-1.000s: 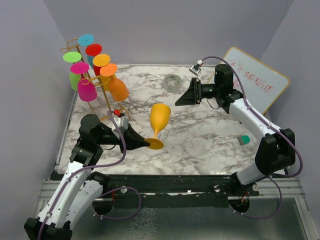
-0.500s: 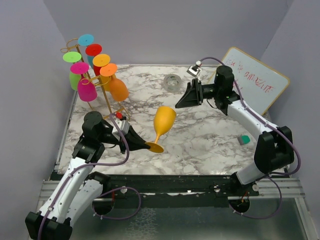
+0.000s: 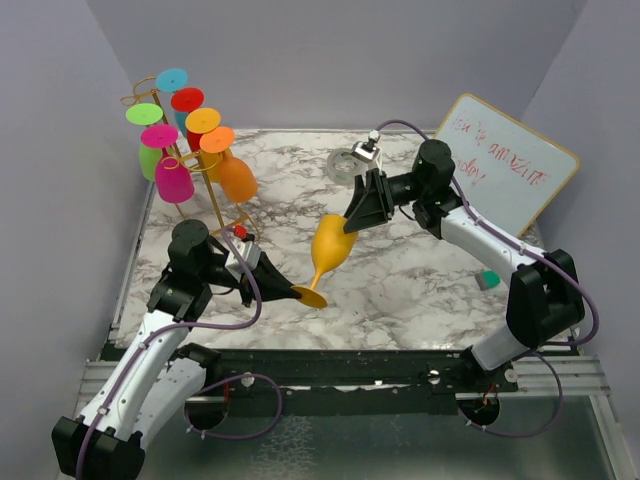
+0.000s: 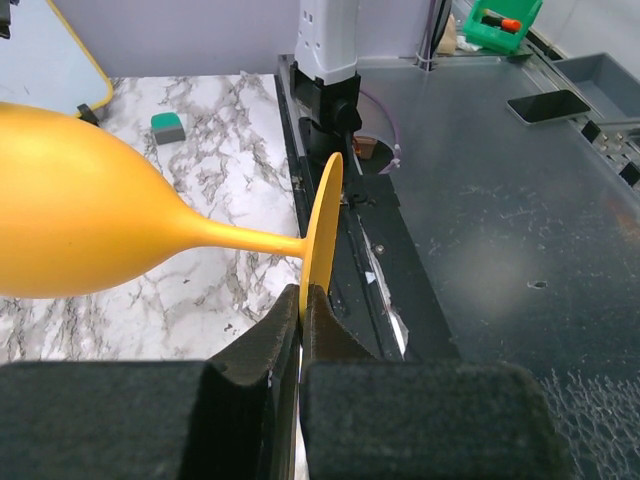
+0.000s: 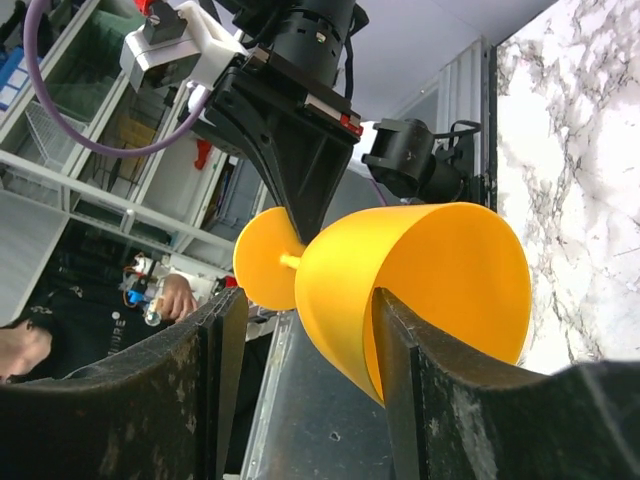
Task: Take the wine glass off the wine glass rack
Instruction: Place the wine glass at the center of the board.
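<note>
Right gripper (image 3: 347, 226) moved in on tilted wine glass (image 3: 330, 246) — jaws apart astride bowl rim. Left gripper (image 3: 296, 293) clamped on foot. Likely light, stiff, slick; take bowl wall.

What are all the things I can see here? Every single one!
table: one, grey-white marble, under everything
wine glass: one, yellow-orange, tilted above the table's middle
wine glass rack: one, gold wire, back left
hanging glasses: six, mixed bright colours, upside down on the rack
clear round dish: one, see-through, back middle
whiteboard: one, white with red writing, right side
small block: one, green, table's right
left gripper: one, black, shut on the glass's foot
right gripper: one, black, open at the glass's bowl
</note>
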`<state>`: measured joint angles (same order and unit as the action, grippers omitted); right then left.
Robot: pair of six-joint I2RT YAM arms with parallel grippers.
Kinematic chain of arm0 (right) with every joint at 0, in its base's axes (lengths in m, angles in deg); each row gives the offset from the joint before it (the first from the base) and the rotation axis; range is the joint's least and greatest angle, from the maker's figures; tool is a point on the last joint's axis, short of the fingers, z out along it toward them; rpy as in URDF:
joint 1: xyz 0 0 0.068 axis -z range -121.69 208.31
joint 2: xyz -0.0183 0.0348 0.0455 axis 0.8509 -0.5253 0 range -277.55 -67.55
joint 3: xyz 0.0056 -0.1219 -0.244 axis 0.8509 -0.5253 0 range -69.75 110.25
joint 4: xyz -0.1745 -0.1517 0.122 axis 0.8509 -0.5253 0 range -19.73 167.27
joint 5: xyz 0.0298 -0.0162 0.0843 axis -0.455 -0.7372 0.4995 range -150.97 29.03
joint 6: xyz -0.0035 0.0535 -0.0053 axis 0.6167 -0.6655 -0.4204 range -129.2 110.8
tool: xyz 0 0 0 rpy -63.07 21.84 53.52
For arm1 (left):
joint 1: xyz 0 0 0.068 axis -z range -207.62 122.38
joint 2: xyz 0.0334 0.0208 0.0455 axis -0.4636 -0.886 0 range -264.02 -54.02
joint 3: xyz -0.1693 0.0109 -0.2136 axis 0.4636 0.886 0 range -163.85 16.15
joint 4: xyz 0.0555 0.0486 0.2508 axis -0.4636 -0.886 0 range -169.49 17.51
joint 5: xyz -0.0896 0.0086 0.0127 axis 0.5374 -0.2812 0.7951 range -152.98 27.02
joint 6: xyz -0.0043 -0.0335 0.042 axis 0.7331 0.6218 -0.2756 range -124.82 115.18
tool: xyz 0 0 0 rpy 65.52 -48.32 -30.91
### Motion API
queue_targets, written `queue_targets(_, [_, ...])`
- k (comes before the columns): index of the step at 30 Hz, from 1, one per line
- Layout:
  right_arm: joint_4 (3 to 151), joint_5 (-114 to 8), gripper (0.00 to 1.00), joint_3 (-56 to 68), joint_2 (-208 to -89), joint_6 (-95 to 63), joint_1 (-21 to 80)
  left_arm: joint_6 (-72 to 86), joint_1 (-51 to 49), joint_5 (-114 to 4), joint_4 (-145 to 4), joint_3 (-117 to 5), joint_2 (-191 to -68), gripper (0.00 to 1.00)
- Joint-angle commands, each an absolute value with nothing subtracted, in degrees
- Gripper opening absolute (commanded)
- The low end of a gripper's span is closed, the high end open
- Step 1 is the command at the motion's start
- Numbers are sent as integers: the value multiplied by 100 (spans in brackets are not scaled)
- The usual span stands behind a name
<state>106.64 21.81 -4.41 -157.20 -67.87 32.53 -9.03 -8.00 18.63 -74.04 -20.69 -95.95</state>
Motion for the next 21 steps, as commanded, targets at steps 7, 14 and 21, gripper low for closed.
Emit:
queue_targets(7, [10669,2653,47,-524,-15610,-6802,3224,-1077,-785,1914,-7289,-2126,-9499,0])
queue_targets(14, [10487,2674,43,-509,-15528,-6695,3098,-1104,-785,1825,-7292,-2138,-9532,0])
queue_targets(21, [10415,2700,27,-471,-15521,-6607,3025,-1121,-785,1761,-7295,-2138,-9542,0])
